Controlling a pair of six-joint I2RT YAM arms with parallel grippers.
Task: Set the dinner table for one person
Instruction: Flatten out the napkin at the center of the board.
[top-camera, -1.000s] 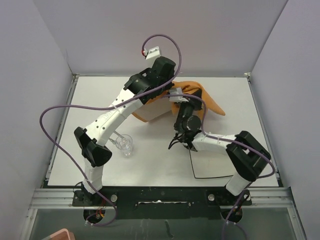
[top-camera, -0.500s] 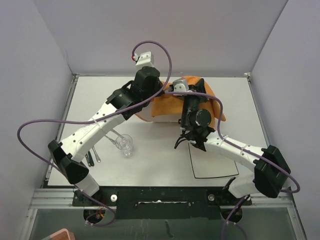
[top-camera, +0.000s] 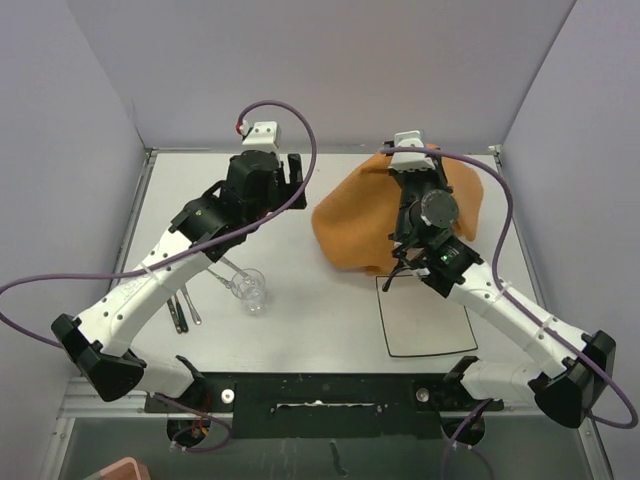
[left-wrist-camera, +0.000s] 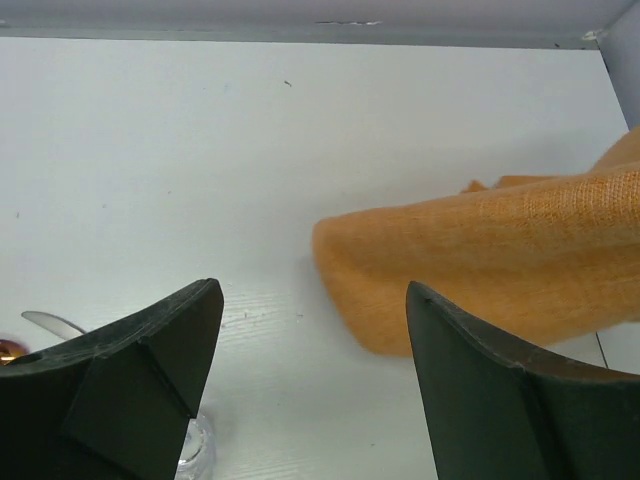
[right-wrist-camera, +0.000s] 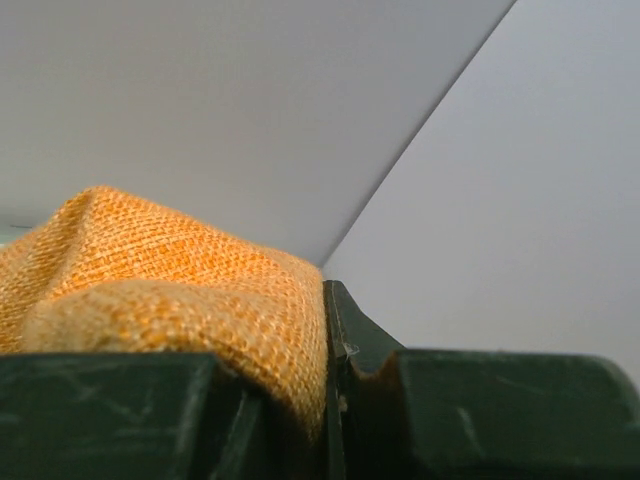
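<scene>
Loosely, the coarse-woven orange cloth (top-camera: 352, 222) hangs bunched in the right pincer (right-wrist-camera: 327, 385).

Orange cloth (top-camera: 360, 225) at square white plate's (top-camera: 425, 330) far edge; clear glass (top-camera: 252, 290) near cutlery (top-camera: 183, 310).

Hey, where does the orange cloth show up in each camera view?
Top external: the orange cloth is right of centre, over the far half of the dinner table.
Left wrist: right side, mid-height, over the white tabletop.
Right wrist: lower left, pinched in the right gripper.
Shared landmark: the white tabletop, in the top and left wrist views only.
</scene>
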